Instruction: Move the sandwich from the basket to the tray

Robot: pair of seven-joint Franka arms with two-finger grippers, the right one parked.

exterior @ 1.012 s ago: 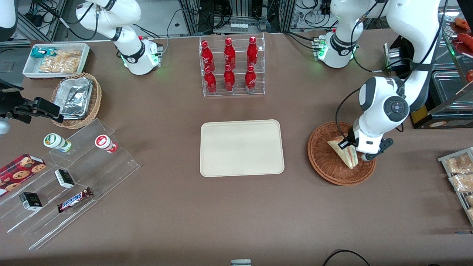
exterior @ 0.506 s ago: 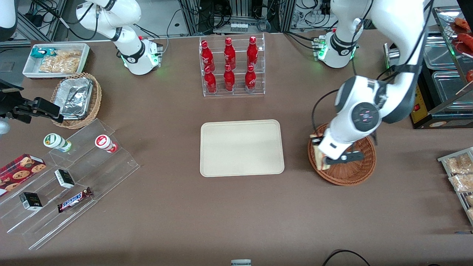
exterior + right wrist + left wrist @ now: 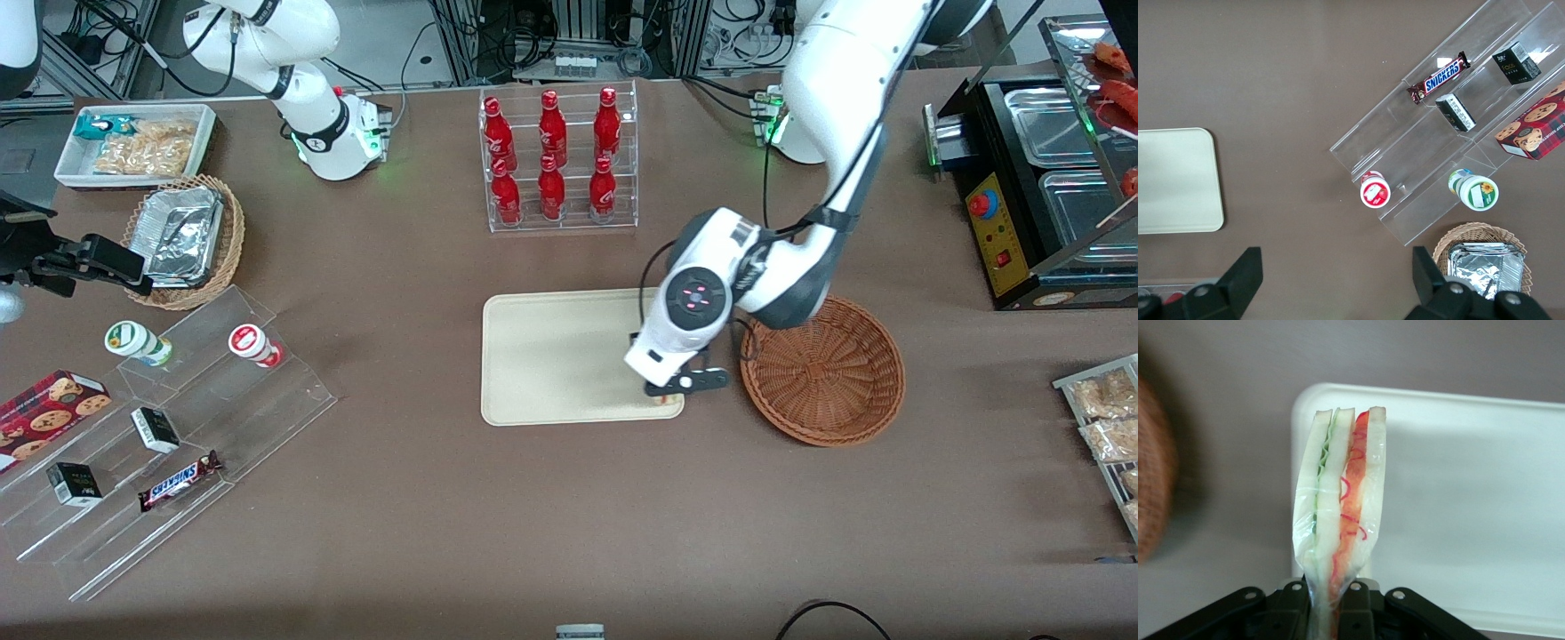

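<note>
My left gripper (image 3: 1331, 607) is shut on the sandwich (image 3: 1338, 507), a film-wrapped wedge of pale bread with green and red-pink layers that sticks out from between the fingers. In the front view the gripper (image 3: 667, 391) hangs over the corner of the cream tray (image 3: 551, 356) that lies beside the basket and nearest the front camera. The wrist hides nearly all of the sandwich there. The reddish-brown wicker basket (image 3: 827, 369) sits beside the tray with nothing in it. The wrist view shows the tray (image 3: 1471, 507) below the sandwich and the basket (image 3: 1151, 493) at the edge.
A clear rack of red bottles (image 3: 558, 160) stands farther from the camera than the tray. Toward the parked arm's end are a stepped acrylic display (image 3: 178, 427), a tan basket of foil containers (image 3: 182, 240) and a white snack bin (image 3: 133, 142). A black appliance (image 3: 1040, 196) stands at the working arm's end.
The gripper has lifted the sandwich out of the basket and carried it sideways to above the tray's near corner. The basket now holds nothing.
</note>
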